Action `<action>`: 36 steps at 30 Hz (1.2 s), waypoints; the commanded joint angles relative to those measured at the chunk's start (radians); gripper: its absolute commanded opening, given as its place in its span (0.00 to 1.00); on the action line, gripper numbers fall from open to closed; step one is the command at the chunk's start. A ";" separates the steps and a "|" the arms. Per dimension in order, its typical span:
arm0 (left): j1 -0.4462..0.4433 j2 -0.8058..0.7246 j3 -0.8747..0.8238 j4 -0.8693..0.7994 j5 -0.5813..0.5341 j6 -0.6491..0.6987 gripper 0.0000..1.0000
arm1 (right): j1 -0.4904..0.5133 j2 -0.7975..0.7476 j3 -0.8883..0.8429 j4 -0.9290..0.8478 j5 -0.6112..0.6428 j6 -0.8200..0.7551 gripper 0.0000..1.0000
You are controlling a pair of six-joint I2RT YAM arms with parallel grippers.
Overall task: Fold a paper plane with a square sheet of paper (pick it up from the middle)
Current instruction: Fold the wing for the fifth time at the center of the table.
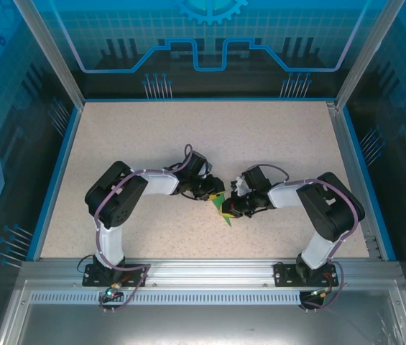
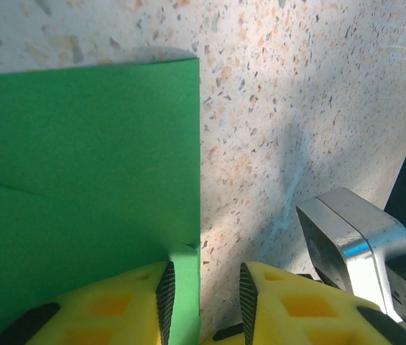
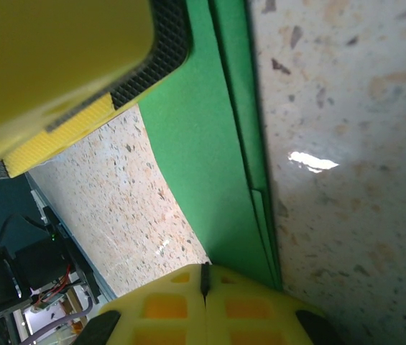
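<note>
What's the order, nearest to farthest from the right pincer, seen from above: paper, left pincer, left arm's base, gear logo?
1. Paper: right at the tips of the right pincer, mid-table.
2. Left pincer: just beyond the paper, to the left.
3. Left arm's base: near edge, far left.
4. Gear logo: on the back wall.

Overhead looks down; both wrists close on paper (image 2: 80, 144).

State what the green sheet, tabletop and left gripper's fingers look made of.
The green sheet: thin matte paper, holding sharp creases.
The tabletop: speckled stone-look laminate or composite, glossy.
The left gripper's fingers: yellow, probably plastic, with black ribbed pads, likely rubber.
</note>
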 commanded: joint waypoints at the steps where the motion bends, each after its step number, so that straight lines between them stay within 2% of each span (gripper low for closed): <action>1: 0.006 0.039 -0.006 -0.063 -0.046 0.001 0.34 | 0.042 0.140 -0.035 -0.031 0.132 -0.020 0.00; 18: 0.008 0.039 -0.030 -0.116 -0.076 0.026 0.33 | 0.038 0.205 -0.049 -0.032 0.121 -0.038 0.00; 27: -0.002 0.047 -0.028 -0.099 -0.087 -0.019 0.33 | 0.010 0.178 -0.059 -0.010 0.106 -0.026 0.00; 36: -0.015 0.056 0.038 -0.149 -0.093 0.008 0.34 | 0.004 0.095 -0.050 -0.111 0.148 -0.076 0.00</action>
